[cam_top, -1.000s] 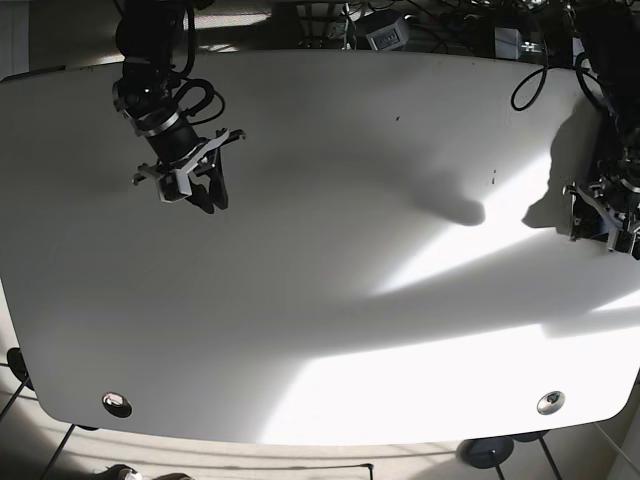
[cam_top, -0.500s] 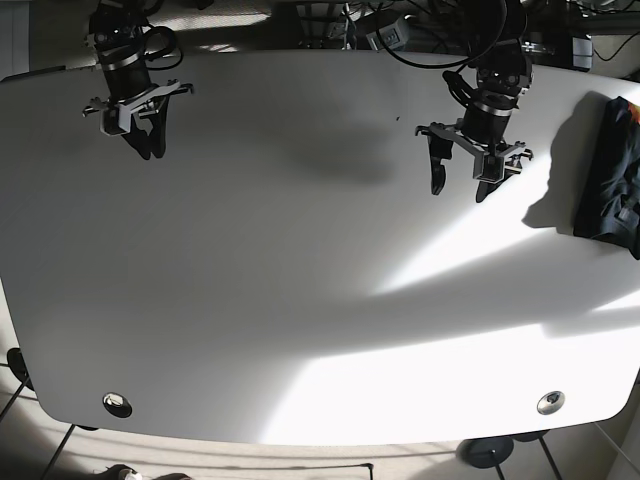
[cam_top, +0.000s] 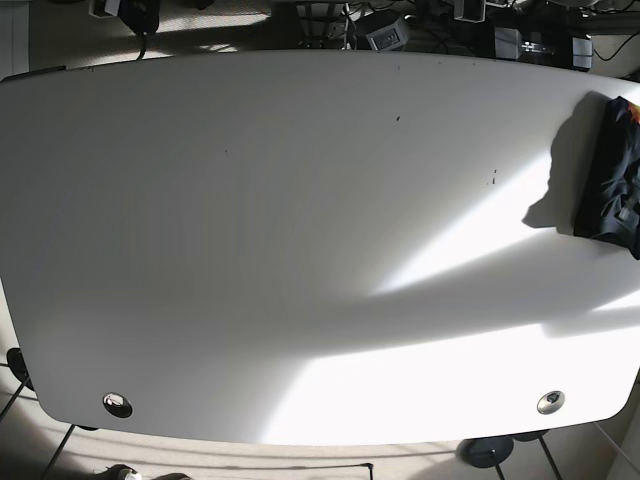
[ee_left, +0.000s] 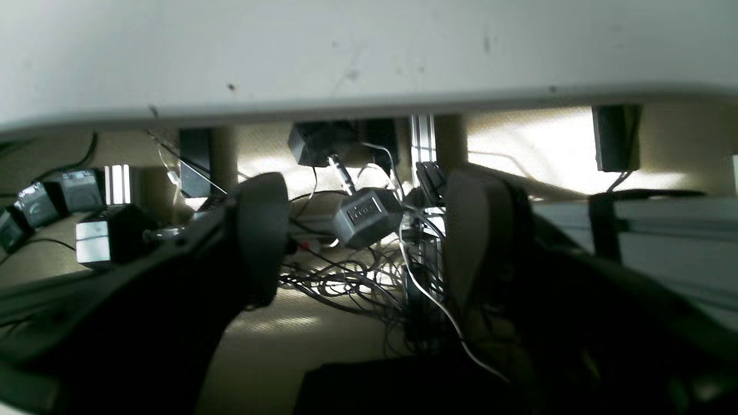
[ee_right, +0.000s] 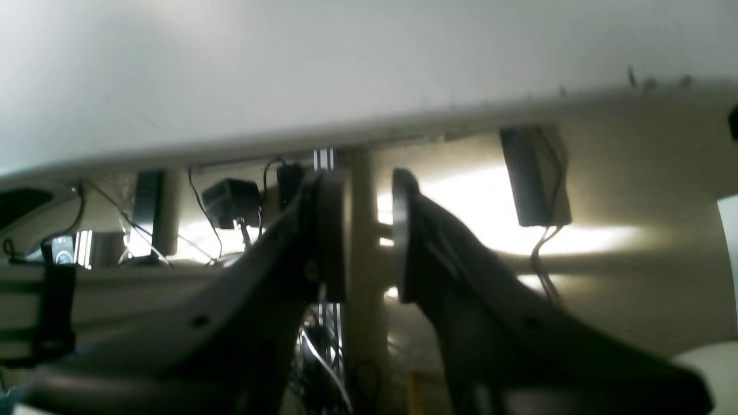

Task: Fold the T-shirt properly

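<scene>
**Both arms up off the table, shirt bundled at the far edge**

Over on the right side of the base view, the dark navy T-shirt (cam_top: 612, 180) is sitting as a compact folded bundle — it is resting on the wide white tabletop with rounded corners (cam_top: 300, 250), right at its right-hand edge, with a scrap of orange showing at its top corner. Sunlight is falling across the surface in a broad bright wedge, and the bundle is throwing a dark shadow to its left. Neither arm is showing over the table in this view.

From the left wrist camera, the left gripper (ee_left: 369, 236) is hanging with its two dark padded fingers (ee_left: 262, 236) spread wide apart, nothing between them. Beyond them the pale table edge is running across the upper part of the picture, and below it a grey power adapter block (ee_left: 366, 216) is sitting among a tangle of black and white cables (ee_left: 346, 282).

From the right wrist camera, the right gripper (ee_right: 369, 230) is showing its fingers (ee_right: 331, 230) drawn close together — only a narrow slot is open between them, and nothing is gripped in it. A pale upright post (ee_right: 363, 323) is standing behind that slot, and a dark box (ee_right: 533, 176) is hanging under the table edge off to the right.
</scene>
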`<state>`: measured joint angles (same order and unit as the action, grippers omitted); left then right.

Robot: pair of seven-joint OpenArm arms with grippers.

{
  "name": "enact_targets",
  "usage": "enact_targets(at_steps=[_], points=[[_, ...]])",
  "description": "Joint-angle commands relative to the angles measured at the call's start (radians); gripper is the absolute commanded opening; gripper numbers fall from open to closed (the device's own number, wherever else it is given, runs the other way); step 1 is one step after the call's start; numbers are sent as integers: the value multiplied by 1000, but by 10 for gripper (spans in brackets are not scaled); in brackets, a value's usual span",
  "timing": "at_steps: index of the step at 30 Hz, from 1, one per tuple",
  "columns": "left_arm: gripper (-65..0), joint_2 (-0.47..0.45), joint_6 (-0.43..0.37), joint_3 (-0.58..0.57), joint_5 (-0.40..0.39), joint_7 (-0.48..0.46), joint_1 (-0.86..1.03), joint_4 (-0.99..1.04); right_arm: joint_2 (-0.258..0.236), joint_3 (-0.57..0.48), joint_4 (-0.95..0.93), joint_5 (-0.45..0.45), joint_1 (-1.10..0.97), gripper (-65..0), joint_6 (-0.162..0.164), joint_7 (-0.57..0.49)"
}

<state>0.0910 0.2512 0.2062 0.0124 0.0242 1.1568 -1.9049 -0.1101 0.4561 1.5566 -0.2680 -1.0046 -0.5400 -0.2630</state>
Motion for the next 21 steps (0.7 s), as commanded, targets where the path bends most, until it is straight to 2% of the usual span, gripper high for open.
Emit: enact_targets(at_steps=[1,5,10,13,14,17,21], points=[[-308,-7,0,2,-9,-17,27,54,-6,-29,-52,-14,-38,-536,-4,-29],[-311,-9,0,-6,-1,-17,-59,321,-89,-153,-281,-14,-24,-536,2,-31],[-312,-47,-2,0,-2,-16,-275,669,-127,-303,-580,-12,154,-536,7,-32],[-312,-93,-95,-6,-2,-17,-440,945,-133,-391,-773,-10,292,-536,8,-32],[-312,-99,-102,-6,-5,-17,-490,1040,-133,-425,-841,-10,346,-536,11,-32],[-311,-101,-106,-6,-1,-17,-608,1209,-133,-491,-954,3,451,-536,64,-32],[-310,-127,-108,-6,-1,-17,-749,1390,-122,-535,-1040,92,560,-536,140,-32]])
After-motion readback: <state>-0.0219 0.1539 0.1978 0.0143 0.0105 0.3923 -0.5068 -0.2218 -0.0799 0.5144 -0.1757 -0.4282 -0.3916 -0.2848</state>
